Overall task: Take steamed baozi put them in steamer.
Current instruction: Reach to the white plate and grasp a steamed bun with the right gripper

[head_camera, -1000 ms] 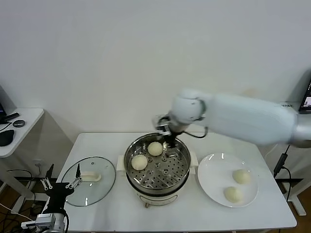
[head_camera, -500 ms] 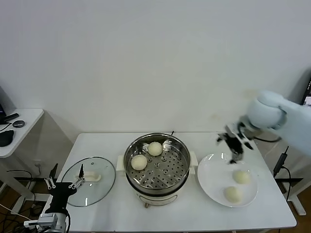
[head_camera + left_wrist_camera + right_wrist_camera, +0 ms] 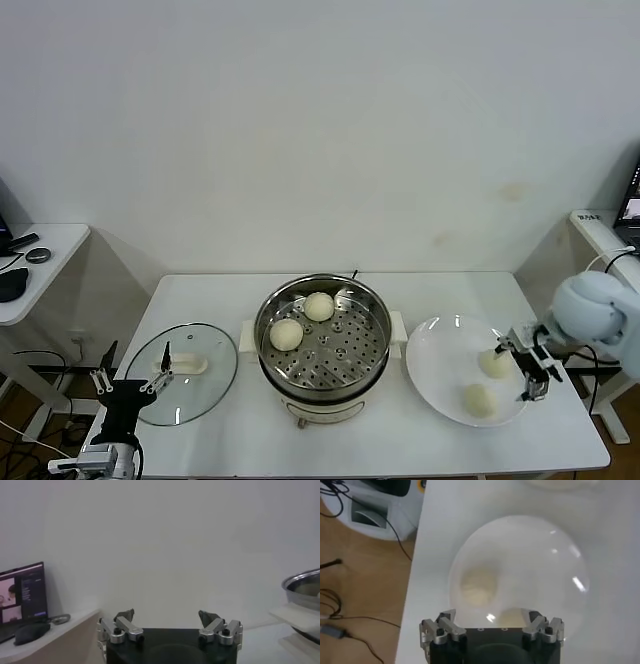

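The steamer [image 3: 322,345] stands mid-table with two baozi inside, one at the back [image 3: 319,306] and one at the left [image 3: 286,334]. Two more baozi [image 3: 493,364] [image 3: 480,400] lie on the white plate [image 3: 440,350] at the right. My right gripper [image 3: 516,368] is open and empty, hovering at the plate's right side just beside the nearer-back baozi. In the right wrist view it [image 3: 492,622] is over the plate [image 3: 535,565]; one baozi [image 3: 477,585] shows whole and another [image 3: 512,616] is partly hidden. My left gripper [image 3: 130,385] is parked at the lower left, open [image 3: 167,617].
A round glass lid [image 3: 185,372] with a white handle lies on the table left of the steamer. A side table [image 3: 35,260] with small items stands at the far left. The steamer's rim [image 3: 305,582] shows in the left wrist view.
My right arm has swung from the back of the steamer, where it left a baozi, rightward and down to the plate's right side. The left arm has not moved.
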Available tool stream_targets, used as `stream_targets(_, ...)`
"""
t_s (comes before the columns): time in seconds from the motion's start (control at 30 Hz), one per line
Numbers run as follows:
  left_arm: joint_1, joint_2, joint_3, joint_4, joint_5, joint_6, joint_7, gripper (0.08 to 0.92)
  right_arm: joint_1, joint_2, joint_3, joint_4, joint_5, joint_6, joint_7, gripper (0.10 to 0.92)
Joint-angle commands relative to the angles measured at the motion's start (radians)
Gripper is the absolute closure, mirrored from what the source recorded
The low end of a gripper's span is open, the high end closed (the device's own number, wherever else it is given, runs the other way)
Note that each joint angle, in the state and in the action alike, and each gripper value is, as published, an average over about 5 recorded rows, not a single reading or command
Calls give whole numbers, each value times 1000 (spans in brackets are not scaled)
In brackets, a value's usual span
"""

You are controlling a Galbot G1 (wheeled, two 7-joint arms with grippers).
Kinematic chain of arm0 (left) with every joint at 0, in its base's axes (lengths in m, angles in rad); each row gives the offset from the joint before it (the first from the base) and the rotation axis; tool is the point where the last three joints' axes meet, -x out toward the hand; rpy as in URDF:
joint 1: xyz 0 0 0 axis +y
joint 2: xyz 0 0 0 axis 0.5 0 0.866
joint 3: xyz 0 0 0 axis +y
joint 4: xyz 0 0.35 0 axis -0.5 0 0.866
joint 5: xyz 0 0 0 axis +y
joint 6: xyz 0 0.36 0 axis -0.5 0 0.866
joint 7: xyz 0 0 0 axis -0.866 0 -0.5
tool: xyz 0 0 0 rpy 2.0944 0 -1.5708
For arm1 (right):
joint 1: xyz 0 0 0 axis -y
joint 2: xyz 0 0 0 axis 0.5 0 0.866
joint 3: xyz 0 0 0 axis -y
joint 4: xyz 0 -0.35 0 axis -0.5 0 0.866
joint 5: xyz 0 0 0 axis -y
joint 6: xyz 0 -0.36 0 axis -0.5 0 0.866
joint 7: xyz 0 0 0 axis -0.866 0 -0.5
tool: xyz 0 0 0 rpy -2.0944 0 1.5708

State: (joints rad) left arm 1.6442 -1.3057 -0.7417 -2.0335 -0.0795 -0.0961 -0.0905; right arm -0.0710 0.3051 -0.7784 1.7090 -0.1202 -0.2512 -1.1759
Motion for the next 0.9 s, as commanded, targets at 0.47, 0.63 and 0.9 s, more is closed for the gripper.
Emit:
stream_targets(0.47, 19, -22, -17, -4, 7, -9, -1, 177, -239, 124, 137, -67, -89, -37, 54, 203)
stream_targets(0.63, 21, -23, -18, -1, 7, -12, -2, 177, -256, 124, 150, -77, -111, -44, 52, 215)
stream_targets(0.9, 21, -25, -18, 0, 8, -15, -2, 177, -284, 142, 168, -95, -126, -57, 64, 307)
